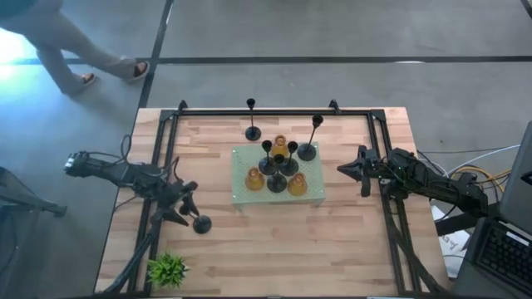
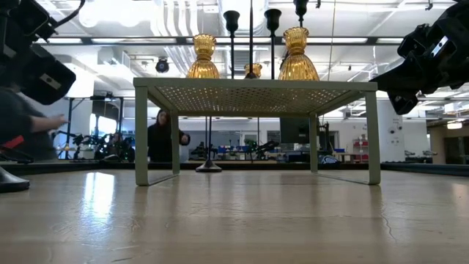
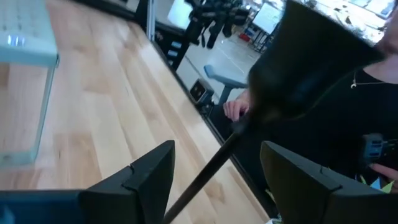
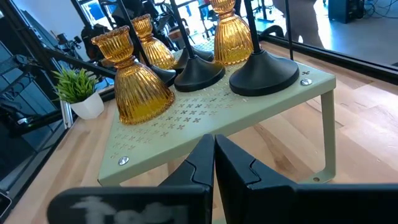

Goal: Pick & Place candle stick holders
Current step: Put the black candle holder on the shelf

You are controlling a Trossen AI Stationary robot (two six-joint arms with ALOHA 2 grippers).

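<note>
My left gripper [image 1: 190, 211] is over the table's near left part, part open around a black candle stick holder whose cup sticks up above the fingers, also in the left wrist view [image 3: 311, 56]. A pale green stand [image 1: 241, 196] in the middle carries three amber glass holders [image 1: 255, 178] and several black ones [image 1: 277, 183]. One black holder [image 1: 252, 133] stands on the wood beyond the stand. My right gripper [image 1: 342, 170] is shut and empty, just right of the stand, pointing at it [image 4: 214, 152]. My left gripper has the black holder's thin stem [image 3: 208, 177] standing upright between its two open fingers, across them. The fingers have not yet closed on the stem. The holder stands upright, its base on the table below the gripper.
A small green plant [image 1: 168, 268] stands at the near left corner. Black rails [image 1: 249, 112] frame the table's far, left and right sides. A person walks beyond the far left corner [image 1: 75, 58], and a person in black is close beyond the table's edge [image 3: 367, 106].
</note>
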